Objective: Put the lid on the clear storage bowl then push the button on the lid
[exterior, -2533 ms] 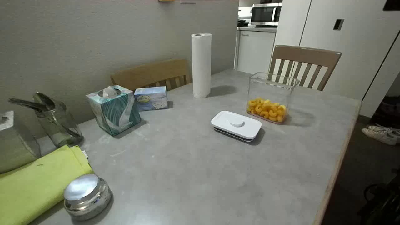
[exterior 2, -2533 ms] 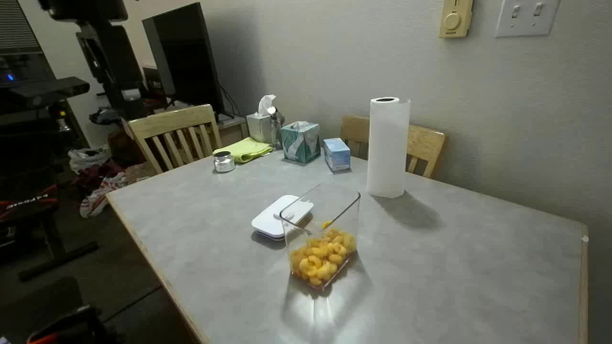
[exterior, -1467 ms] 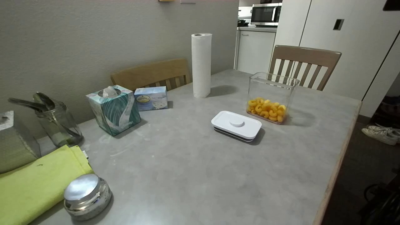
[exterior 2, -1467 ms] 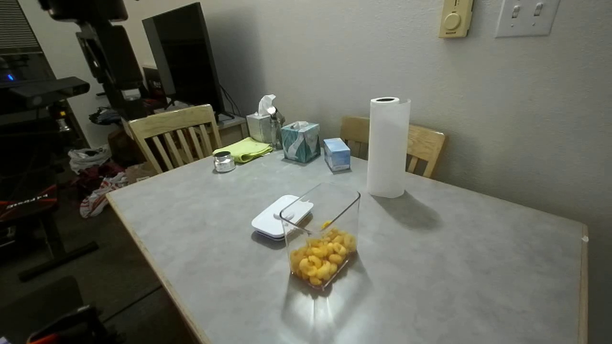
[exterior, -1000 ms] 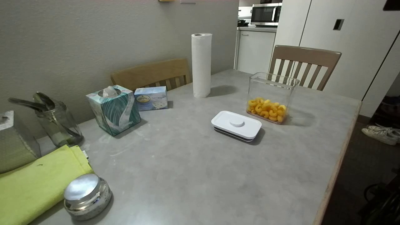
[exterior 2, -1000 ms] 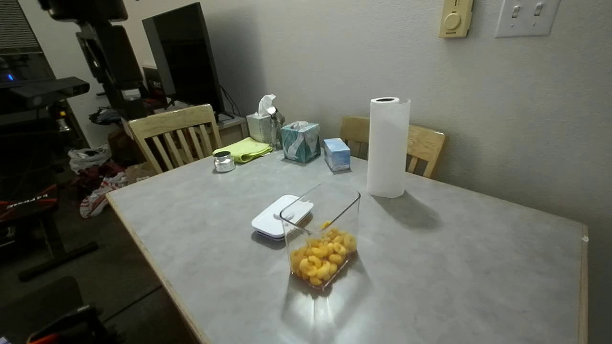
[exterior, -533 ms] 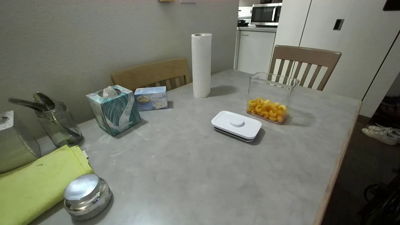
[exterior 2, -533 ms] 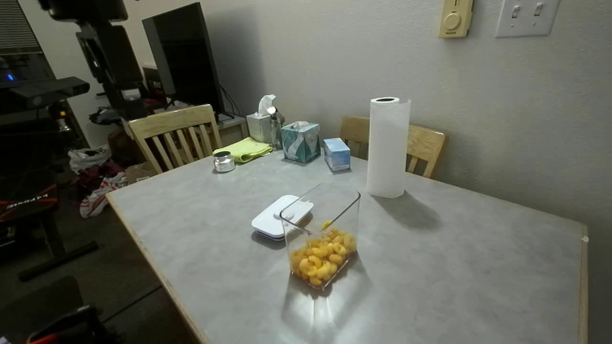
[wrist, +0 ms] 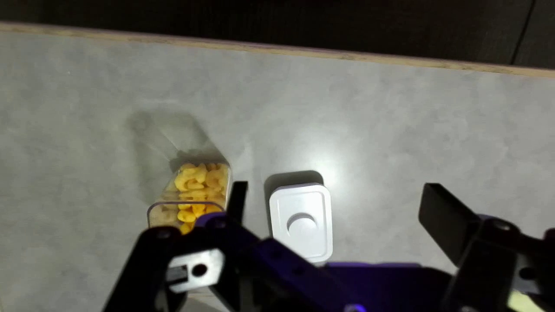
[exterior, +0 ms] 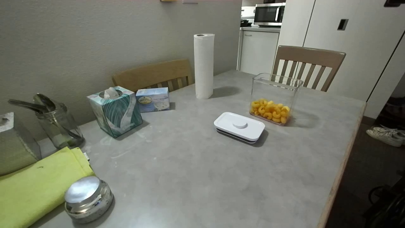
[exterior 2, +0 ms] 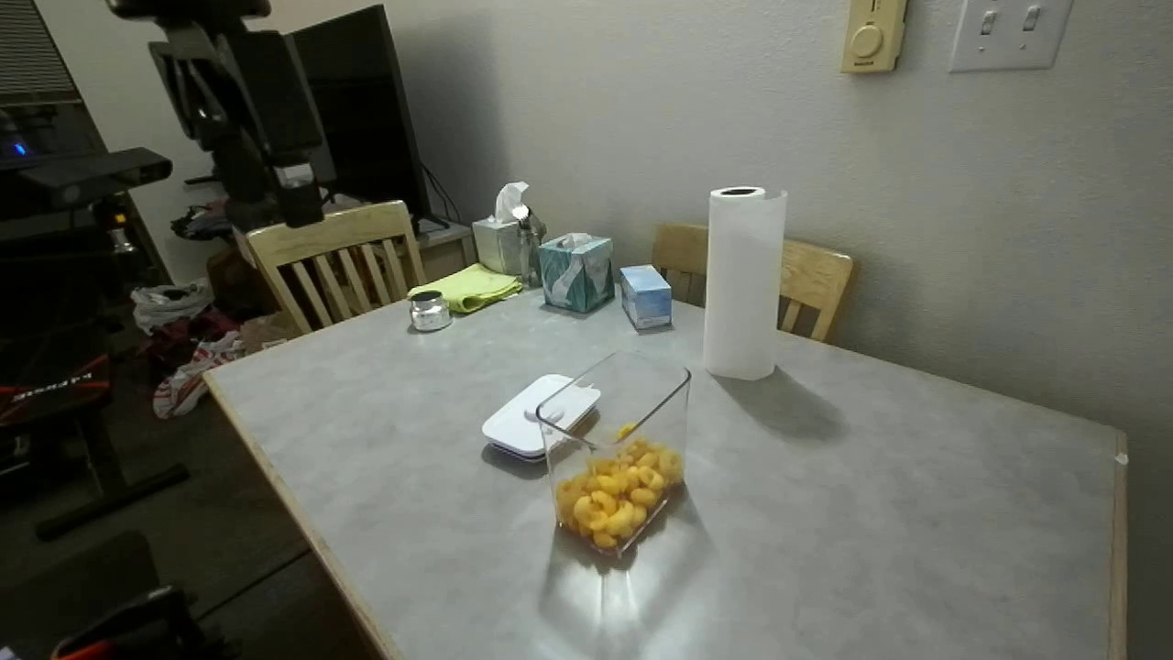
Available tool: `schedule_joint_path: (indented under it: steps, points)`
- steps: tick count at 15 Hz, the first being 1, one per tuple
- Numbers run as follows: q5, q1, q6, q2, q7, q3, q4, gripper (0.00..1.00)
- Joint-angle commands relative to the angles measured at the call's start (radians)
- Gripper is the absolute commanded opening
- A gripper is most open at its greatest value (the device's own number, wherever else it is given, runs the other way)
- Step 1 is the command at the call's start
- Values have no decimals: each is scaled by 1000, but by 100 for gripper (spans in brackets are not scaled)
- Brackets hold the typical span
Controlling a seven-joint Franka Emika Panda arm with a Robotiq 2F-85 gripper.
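Apparently, a table [exterior: 177, 177] ready for the lift

The table carries both pieces of the job. Above it hangs the gripper [wrist: 336, 187], well apart from it, its fingers [wrist: 446, 221] wide apart with nothing held. The bowl [exterior: 277, 95] stands upright and uncovered. Near it, not touching, the lid [exterior: 238, 130] lies flat on the table, the button [wrist: 302, 225] on top at its middle.

This looks like the reach for the lid. To do it well, centre the gripper first: in the wrist view the lid sits off towards the finger on the bowl's side. That finger must go down between bowl and lid, so a slow, straight descent should spare the bowl a knock. Then close on the two long edges, low enough for a firm hold and without pressing the button, and carry the lid level.

The bowl's opening seems longest the same way as the lid, so little turning should be called for. The lid lies top up; its long axis runs up and down the wrist view, across the line between the fingers, and one short end points at the table edge [wrist: 277, 49]. The button is round, so only its facing up matters.
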Motion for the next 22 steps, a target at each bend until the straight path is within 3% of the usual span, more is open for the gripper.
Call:
schedule_joint_path:
  steps: [1, 6, 7, 10, 15, 22]
  points:
    - [-7, 6, 31, 91, -192, -100, 65, 100]
    - [64, 32, 45, 258, -435, -194, 185, 100]
    - [40, -5, 35, 168, -373, -157, 115, 100]
    - [58, -3, 38, 244, -417, -162, 167, 100]
    - [98, 16, 61, 316, -379, -150, 213, 100]
    - [148, 23, 24, 673, -410, -85, 537, 100]
